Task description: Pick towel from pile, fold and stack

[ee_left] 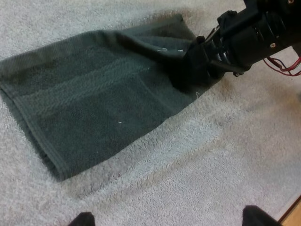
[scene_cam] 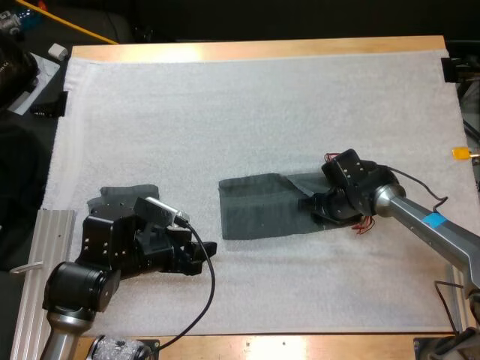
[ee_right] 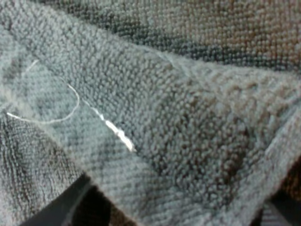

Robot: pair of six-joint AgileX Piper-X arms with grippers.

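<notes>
High view: a second towel (scene_cam: 120,196) is seen near the left edge of the mat (scene_cam: 225,112). Just in front of it, the left tool (scene_cam: 204,253) is held wide apart and clear of anything, near the left end of the flat towel (scene_cam: 255,208). The right tool is open at the towel's right end.

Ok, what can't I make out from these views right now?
Second towel: high view, mostly hidden behind the left arm; its fold can't be told.
Towel's right edge: high view, covered by the right hand.
Towel's outline: right wrist view, camera too close.
Left hand: left wrist view, cut off by the edge but for its fingertips.
</notes>
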